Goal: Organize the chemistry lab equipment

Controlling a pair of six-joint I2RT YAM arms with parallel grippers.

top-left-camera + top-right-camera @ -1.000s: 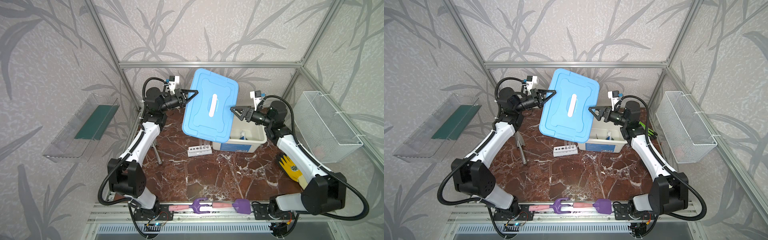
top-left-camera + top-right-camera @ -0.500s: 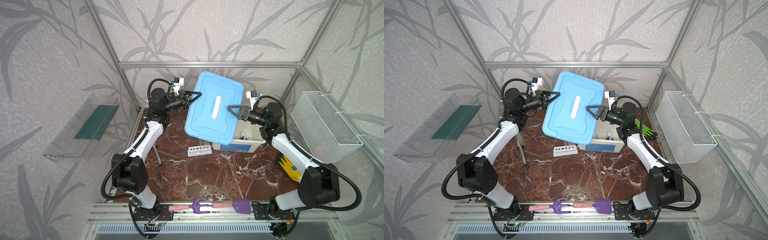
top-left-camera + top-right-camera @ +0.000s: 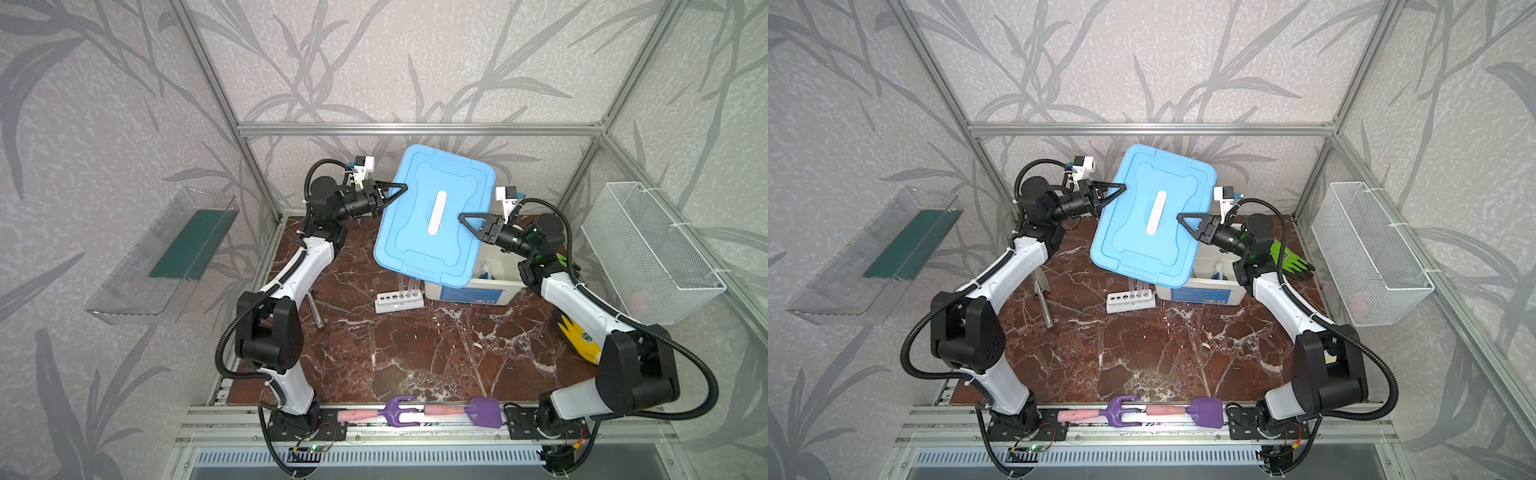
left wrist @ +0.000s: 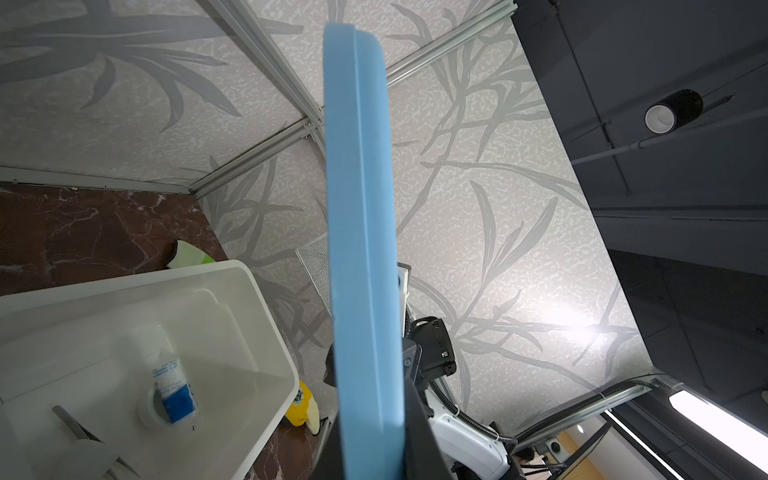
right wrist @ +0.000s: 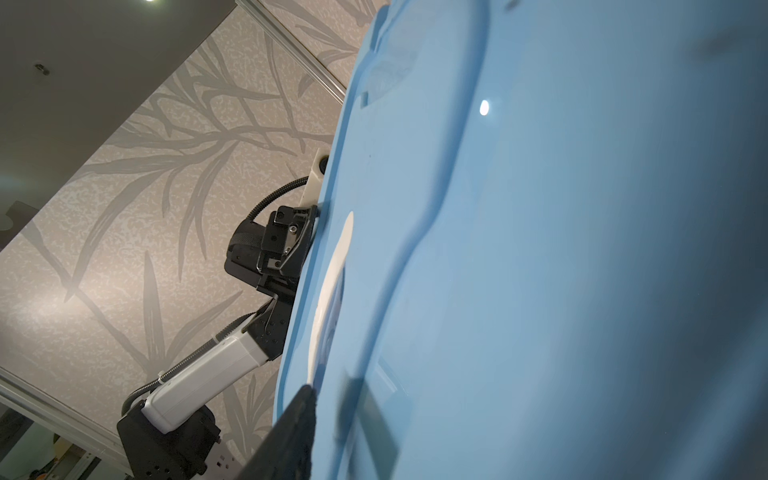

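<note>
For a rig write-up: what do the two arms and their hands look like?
Left arm and right arm: white links, black joints, black ribbed cable loops. Left hand and right hand: black, triangular open-frame fingers, each with a white camera mount.

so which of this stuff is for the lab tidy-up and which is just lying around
job: white rack, test tubes, blue-labelled bottle, white bin, blue lid
lying about: purple fork, purple spade, metal trowel, yellow glove, green glove

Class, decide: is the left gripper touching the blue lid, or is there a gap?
Touching. The left wrist view shows the blue lid edge-on, passing between the dark fingers of the left gripper, which press both its faces.
</note>
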